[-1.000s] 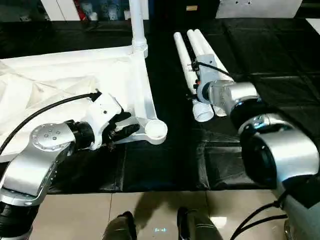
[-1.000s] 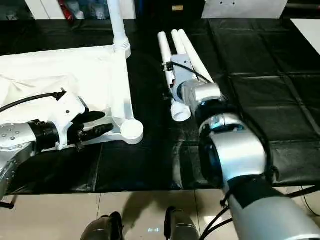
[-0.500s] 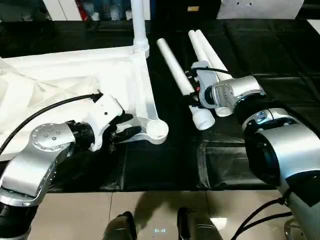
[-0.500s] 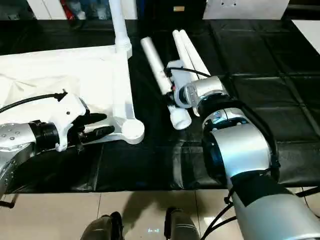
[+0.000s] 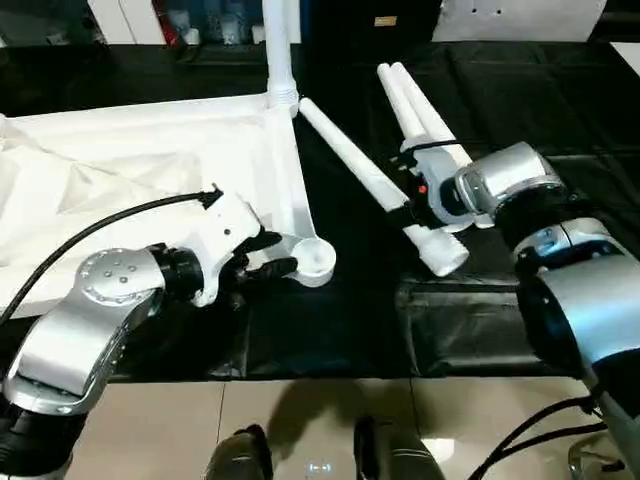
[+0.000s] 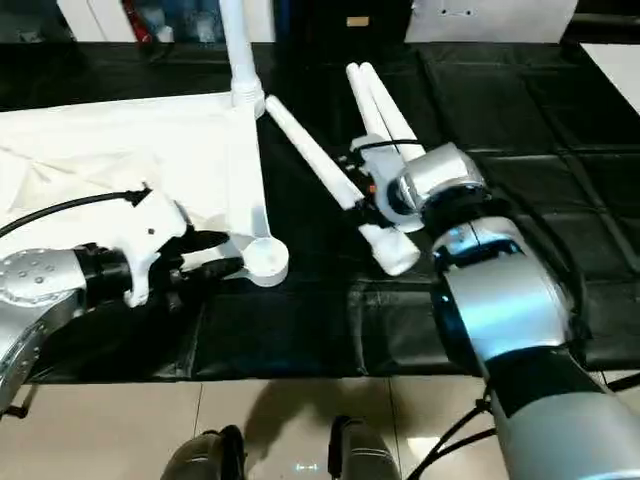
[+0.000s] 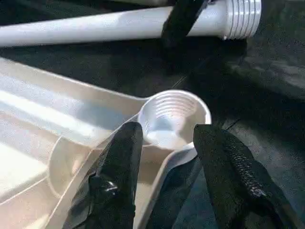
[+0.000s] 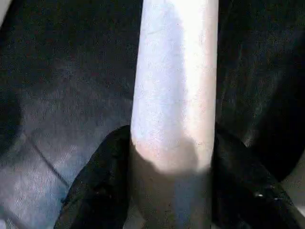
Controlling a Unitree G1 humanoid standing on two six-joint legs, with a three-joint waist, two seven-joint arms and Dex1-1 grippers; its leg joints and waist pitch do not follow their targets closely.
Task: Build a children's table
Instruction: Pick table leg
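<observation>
One long tapered white plastic leg (image 5: 375, 185) sits clamped in your right hand (image 5: 418, 200); your left hand (image 7: 164, 157) hovers open beside the white ribbed tabletop's round corner socket (image 7: 174, 117) on the black-sheeted bench (image 5: 330, 330). Swing carelessly and the leg's far tip could knock the upright fitted leg (image 5: 277, 50).

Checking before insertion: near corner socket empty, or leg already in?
Empty. The corner socket shows bare inner threads; the leg is still outside, held in the right gripper.

Our left claw (image 5: 262, 255) hovers open over the upturned white table top (image 5: 150, 160) beside its empty corner socket (image 5: 313, 258); our right claw (image 5: 415, 205) clasps one slanted leg (image 5: 370, 180).
</observation>
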